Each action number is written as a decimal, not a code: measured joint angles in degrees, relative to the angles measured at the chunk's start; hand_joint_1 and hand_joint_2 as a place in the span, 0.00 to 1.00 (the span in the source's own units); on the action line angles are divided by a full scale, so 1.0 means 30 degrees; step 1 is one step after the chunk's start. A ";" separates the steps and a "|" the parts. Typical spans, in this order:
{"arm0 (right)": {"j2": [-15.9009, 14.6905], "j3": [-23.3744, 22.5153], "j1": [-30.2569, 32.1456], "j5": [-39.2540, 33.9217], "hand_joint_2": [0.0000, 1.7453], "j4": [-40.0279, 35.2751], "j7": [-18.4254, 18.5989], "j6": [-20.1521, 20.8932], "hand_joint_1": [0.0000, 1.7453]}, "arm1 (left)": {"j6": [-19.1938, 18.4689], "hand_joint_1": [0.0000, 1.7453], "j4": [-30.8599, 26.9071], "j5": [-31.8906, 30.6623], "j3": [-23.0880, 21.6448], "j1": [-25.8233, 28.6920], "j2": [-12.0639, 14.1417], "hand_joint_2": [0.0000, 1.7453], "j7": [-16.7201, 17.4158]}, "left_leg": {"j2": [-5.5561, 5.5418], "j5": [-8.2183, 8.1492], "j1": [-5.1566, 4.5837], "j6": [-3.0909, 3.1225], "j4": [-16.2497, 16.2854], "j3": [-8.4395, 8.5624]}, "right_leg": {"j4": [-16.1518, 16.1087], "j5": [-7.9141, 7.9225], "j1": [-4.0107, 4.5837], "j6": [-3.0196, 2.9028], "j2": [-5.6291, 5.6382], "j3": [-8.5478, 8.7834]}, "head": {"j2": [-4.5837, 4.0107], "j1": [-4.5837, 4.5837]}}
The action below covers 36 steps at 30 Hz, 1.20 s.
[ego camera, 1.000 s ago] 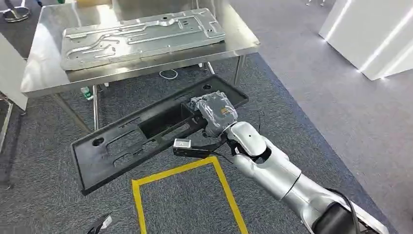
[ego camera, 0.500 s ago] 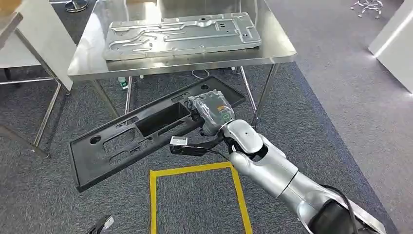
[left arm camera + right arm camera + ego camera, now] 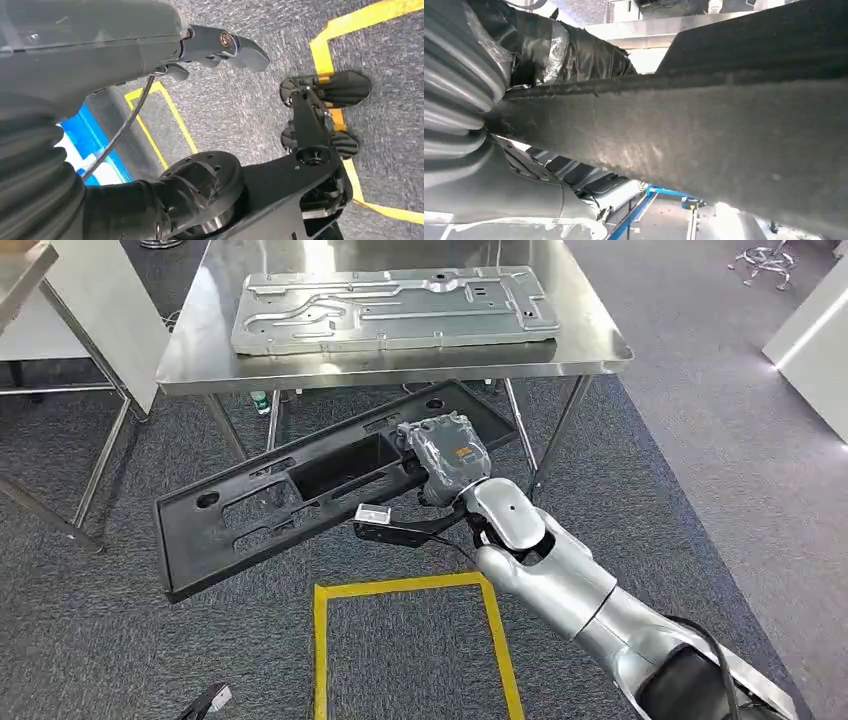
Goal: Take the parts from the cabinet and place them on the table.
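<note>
A long black plastic panel (image 3: 260,510) with several cut-outs hangs in the air, tilted, just in front of the steel table (image 3: 590,345) and below its top. My right hand (image 3: 445,455) grips the panel's near long edge towards its right end. The right wrist view has the panel's dark edge (image 3: 704,130) close up, with my taped fingers (image 3: 569,52) wrapped over it. A stamped grey metal plate (image 3: 390,305) lies flat on the table. My left hand (image 3: 215,45) hangs low over the carpet with nothing in it, its tip at the lower edge of the head view (image 3: 208,702).
A yellow tape rectangle (image 3: 400,590) marks the grey carpet below the panel. The table's legs (image 3: 555,435) stand behind the panel's far end. Another table's frame (image 3: 60,470) is at the left, and a white wall (image 3: 815,330) at the right.
The whole picture has shifted: the camera has turned, and the table now stands more squarely ahead. The panel stays in my right hand, its far end now under the table's front edge.
</note>
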 joint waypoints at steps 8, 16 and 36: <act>-0.0124 -0.0080 0.0005 0.0277 1.00 0.0000 0.0168 0.0036 1.00 | -0.0007 0.00 0.0000 0.0000 0.0000 0.0006 -0.0007 1.00 -0.0117 | -0.0003 0.0015 -0.0053 0.0050 0.0009 -0.0009 | -0.0025 0.0029 -0.0063 0.0489 0.0001 -0.0016 | 0.0000 -0.0007; -0.0212 -0.0168 0.0057 0.0444 1.00 0.0000 0.0190 0.0036 1.00 | -0.0189 0.00 0.0000 -0.0088 0.0000 0.0009 0.0000 1.00 -0.0487 | -0.0001 -0.0017 -0.0094 0.0100 0.0061 -0.0016 | -0.0032 0.0026 -0.0109 0.0573 0.0002 -0.0011 | 0.0000 -0.0007; -0.0343 -0.0372 0.0463 0.0204 1.00 0.0058 -0.0240 0.0444 1.00 | -0.0678 0.00 0.0000 -0.0138 0.0000 0.0111 0.0014 1.00 -0.0984 | -0.0278 -0.0905 -0.0207 0.0180 0.0038 0.0839 | 0.0665 0.0364 -0.0027 0.0435 0.0407 -0.1072 | 0.0000 0.0022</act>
